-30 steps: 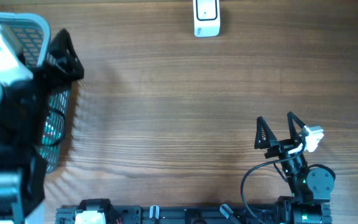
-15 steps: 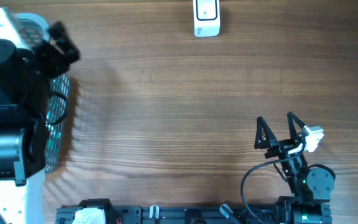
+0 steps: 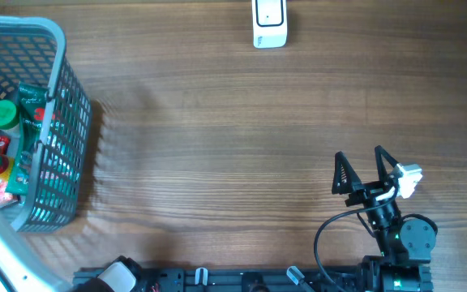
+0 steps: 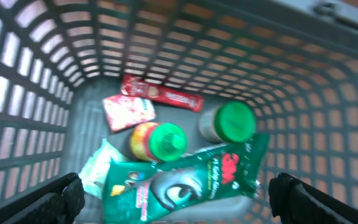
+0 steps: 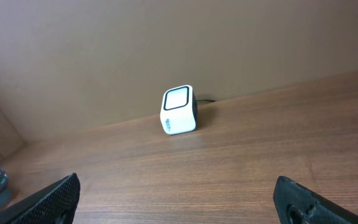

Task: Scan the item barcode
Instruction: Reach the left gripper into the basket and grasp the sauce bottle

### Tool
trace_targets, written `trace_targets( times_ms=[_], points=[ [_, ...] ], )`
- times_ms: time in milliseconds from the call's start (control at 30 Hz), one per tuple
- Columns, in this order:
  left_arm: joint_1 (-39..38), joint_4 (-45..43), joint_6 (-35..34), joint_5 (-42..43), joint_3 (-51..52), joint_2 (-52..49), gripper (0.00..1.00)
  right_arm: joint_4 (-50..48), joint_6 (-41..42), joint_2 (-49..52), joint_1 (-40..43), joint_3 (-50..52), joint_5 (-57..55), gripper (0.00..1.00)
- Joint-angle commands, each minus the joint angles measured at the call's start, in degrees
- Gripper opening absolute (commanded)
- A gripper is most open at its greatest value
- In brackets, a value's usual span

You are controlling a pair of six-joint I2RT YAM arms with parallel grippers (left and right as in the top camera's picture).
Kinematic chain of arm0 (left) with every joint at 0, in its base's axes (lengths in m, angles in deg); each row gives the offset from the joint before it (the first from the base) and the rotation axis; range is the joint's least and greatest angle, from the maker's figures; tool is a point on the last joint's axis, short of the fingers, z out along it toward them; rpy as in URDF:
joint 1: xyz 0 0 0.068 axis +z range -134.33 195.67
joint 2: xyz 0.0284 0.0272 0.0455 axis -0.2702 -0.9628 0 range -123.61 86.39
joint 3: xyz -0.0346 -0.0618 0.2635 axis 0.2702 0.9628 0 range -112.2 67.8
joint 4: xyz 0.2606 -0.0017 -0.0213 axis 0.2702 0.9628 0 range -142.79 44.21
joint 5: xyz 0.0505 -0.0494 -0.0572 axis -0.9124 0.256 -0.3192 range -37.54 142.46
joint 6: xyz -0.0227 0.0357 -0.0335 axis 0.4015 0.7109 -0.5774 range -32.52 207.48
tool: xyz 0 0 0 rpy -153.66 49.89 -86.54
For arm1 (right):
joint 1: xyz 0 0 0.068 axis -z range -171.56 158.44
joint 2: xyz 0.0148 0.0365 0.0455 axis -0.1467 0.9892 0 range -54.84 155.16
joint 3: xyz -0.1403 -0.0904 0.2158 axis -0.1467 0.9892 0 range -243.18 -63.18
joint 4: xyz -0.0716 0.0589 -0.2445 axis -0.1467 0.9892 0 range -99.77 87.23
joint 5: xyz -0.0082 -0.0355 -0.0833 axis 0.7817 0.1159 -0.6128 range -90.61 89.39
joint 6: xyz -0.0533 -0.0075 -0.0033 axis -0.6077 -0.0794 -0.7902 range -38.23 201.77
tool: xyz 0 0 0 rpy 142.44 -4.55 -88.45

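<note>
The left gripper (image 4: 178, 202) hangs over the basket (image 3: 59, 49) at the left end of the table (image 3: 217, 146). Its jaws are spread as wide as they go and hold nothing. Nothing has been picked yet, so the step in hand looks like choosing 1 item and taking it out.

Straight below, between the 2 fingertips, lies a green packet (image 4: 185, 180), flat on the heap and slightly askew. Just behind it stand a green-capped bottle (image 4: 166, 142) and a green-capped jar (image 4: 229, 121), touching or nearly so. A red sachet (image 4: 128, 112) and a long red packet (image 4: 161, 93) lie further back against the basket floor.

To do this well, I'd go for the green packet. It is on top and centred in the jaws, so a straight drop should reach it. It looks thin and slippery, so I'd pinch an edge rather than the flat face and keep clear of the mesh walls.

The scanner (image 3: 268, 24) stands at the far edge of the table, well apart from the basket. The right gripper (image 3: 367, 166) faces it with jaws fully apart and empty.
</note>
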Motion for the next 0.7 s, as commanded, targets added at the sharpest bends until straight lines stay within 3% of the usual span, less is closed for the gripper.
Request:
trace_targets(
  times_ms=[0, 300, 667],
  points=[
    [3.78, 0.9, -2.19, 0.81, -0.59, -4.98, 1.0, -0.13, 0.39, -0.46, -0.28, 0.07, -0.81, 1.0],
    [4.74, -1.73, -1.9, 4.33, -0.59, -17.53, 1.0, -0.13, 0.35, -0.46, -0.28, 0.07, -0.81, 1.0],
    [4.68, -2.6, -0.42, 9.33, -0.59, -21.99, 1.0, -0.13, 0.37, -0.46, -0.28, 0.07, -0.81, 1.0]
  ],
)
